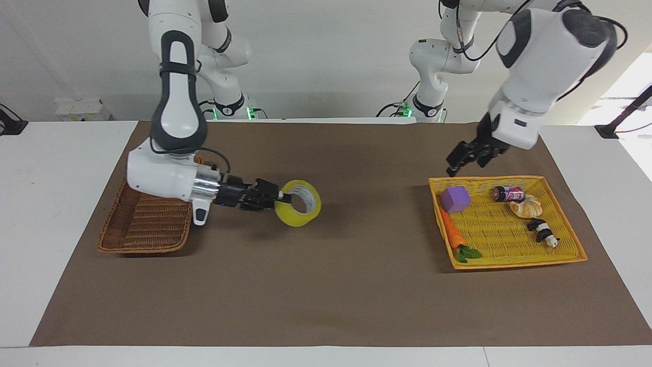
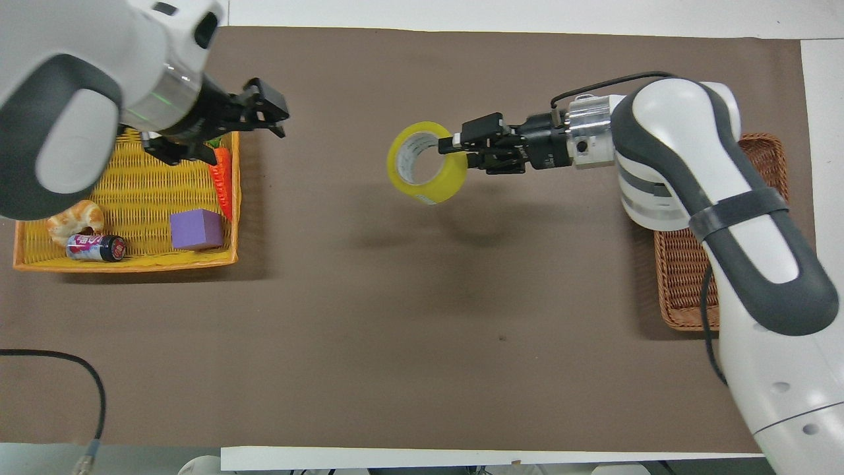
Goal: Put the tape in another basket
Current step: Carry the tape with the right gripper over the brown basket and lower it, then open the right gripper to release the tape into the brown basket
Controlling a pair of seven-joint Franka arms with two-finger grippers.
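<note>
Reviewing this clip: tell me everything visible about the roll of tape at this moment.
The tape is a wide ring of translucent yellow tape on a grey-white core. It hangs in the air above the brown mat, between the wicker basket and the yellow tray, tilted so its hole faces partly upward. The right gripper is shut on the ring's wall, one finger on each flat side. Nothing else touches it; the left gripper is apart, over the tray's edge.

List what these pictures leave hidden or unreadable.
1. Brown woven wicker basket: the right arm covers its end nearer the robots in the facing view and much of it in the overhead view.
2. Flat yellow woven tray: the left arm hides part of it overhead.
3. Small can's label: too small to read.
</note>
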